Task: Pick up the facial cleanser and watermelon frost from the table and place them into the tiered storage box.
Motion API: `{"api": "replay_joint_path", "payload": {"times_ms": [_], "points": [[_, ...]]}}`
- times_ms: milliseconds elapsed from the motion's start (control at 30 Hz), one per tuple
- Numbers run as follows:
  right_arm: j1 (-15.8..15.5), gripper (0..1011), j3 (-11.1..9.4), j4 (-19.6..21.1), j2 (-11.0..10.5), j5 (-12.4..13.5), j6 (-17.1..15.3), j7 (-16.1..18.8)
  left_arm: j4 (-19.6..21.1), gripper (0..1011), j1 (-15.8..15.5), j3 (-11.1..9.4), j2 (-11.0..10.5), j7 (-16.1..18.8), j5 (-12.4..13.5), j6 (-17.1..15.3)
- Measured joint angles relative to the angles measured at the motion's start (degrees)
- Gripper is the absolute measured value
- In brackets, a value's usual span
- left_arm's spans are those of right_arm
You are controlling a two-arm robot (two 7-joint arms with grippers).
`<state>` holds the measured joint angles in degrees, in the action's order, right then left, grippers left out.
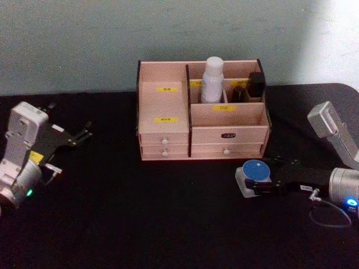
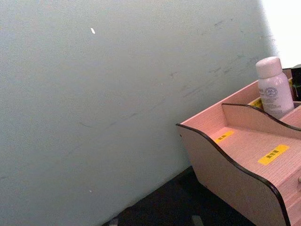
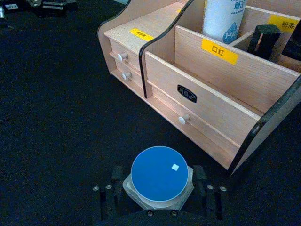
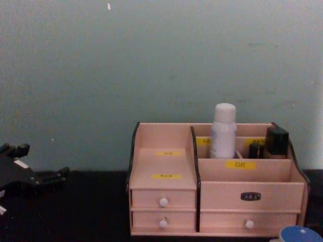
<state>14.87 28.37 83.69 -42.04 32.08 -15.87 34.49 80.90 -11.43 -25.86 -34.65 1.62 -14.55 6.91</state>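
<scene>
right gripper (image 3: 158, 181) closing around squat clear blue-lidded watermelon frost jar (image 3: 156, 167) on black worktop (image 3: 56, 132), beside pale pink wooden tiered storage box (image 3: 207, 101) | likely risk: jar slipping, or clipping box wall when lifting | left gripper (image 1: 78, 134) idling far left

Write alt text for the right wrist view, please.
The right gripper straddles the watermelon frost, a blue-lidded jar on the black table. Beyond stands the tiered storage box, with the facial cleanser upright in a rear compartment.
</scene>
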Motion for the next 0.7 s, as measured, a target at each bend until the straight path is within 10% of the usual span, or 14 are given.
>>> {"api": "replay_joint_path", "payload": {"times_ms": [333, 700], "points": [[0.0, 728, 0.0, 0.0, 0.0, 0.0, 0.0, 0.0, 0.0, 1001, 0.0, 0.0, 0.0, 0.0, 0.0, 0.0], [0.0, 723, 0.0, 0.0, 0.0, 0.0, 0.0, 0.0, 0.0, 1002, 0.0, 0.0, 0.0, 0.0, 0.0, 0.0]]}}
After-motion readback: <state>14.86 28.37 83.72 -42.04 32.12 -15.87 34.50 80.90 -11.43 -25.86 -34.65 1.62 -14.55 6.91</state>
